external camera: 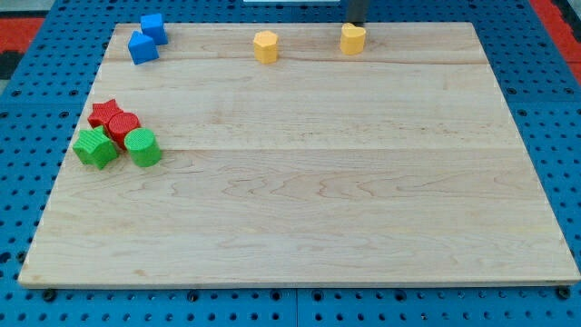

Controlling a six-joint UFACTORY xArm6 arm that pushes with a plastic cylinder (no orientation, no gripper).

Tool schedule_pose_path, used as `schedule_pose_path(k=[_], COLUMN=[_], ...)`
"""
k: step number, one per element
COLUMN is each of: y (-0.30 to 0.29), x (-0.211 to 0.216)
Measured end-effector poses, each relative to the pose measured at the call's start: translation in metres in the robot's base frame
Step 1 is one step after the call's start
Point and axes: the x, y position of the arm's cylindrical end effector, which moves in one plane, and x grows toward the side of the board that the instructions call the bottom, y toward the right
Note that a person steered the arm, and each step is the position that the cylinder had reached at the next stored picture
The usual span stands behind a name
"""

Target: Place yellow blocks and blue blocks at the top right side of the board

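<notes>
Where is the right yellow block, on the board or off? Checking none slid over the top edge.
On. The right yellow block sits on the board inside its top edge, below my tip.

Pale, smooth, matt wooden board (pixel 300 182) on a blue perforated surface (pixel 27 163), ribbed plastic-looking blocks.

Only a short stub of my rod (pixel 356 12) shows at the view's top edge: dark grey, nearly black, straight-sided, plain and matte, without visible markings, screws or cables. The upper part is cut off by the frame, and my tip (pixel 356 24) looks blunt.
</notes>
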Motion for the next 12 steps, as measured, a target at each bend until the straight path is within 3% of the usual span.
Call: schedule_pose_path(k=[1,3,4,6,7,8,9,10,12], y=[-0.031,0.056,-0.007,-0.129,-0.113,-0.065,-0.142,-0.114,0.005], x=[0.004,0.025,0.000,0.013,0.045,0.048,0.048,0.085,0.093])
